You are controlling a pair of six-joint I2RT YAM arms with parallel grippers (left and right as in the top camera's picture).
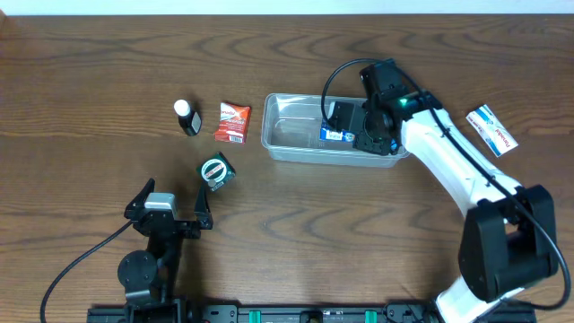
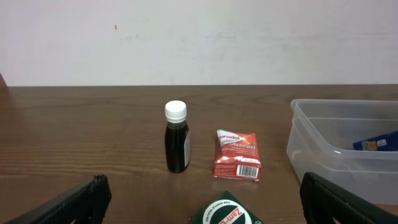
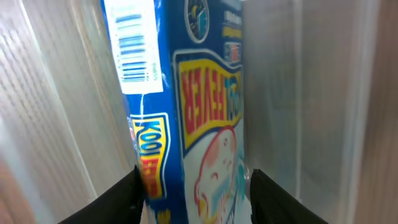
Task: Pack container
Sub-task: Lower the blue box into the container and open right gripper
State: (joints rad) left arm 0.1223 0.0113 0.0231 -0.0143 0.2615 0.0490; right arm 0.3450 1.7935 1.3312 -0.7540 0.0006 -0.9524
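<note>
- The container [image 1: 291, 135] is a clear, colourless plastic tub, rectangular with rounded corners and a raised rim, and the wood grain shows through its floor and walls
- In the overhead view it sits upright on the brown wooden table [image 1: 99, 81], a little right of centre, with its long sides running left to right
- Its left half is bare, while its right half holds a blue Kool Fever box [image 1: 334, 135] and the tip of the right arm
- From the left wrist camera the container [image 2: 317, 143] shows only its near corner at the right edge, with the blue box [image 2: 376, 142] seen over the rim
- The right gripper [image 1: 363, 128] reaches down inside the tub's right end; in its own camera the gripper [image 3: 193, 208] is opening around the Kool Fever box [image 3: 193, 112], one dark finger on each side, with the clear container wall [image 3: 323, 93] close behind
- The left gripper [image 1: 175, 193] is held above the table near the front edge, well apart from the tub, its fingers [image 2: 68, 205] spread wide with nothing between them
- A green Zam-Buk box [image 1: 216, 171] lies just ahead of the left gripper [image 2: 205, 214], its top peeking into the wrist view [image 2: 227, 213]
- A red Panadol Actifast packet [image 1: 232, 123] [image 2: 237, 155] lies just left of the tub, not touching it
- A dark bottle with a white cap [image 1: 186, 117] [image 2: 176, 138] stands upright left of the packet
- A blue-and-white box [image 1: 492, 129] lies flat on the table right of the tub, apart from it
</note>
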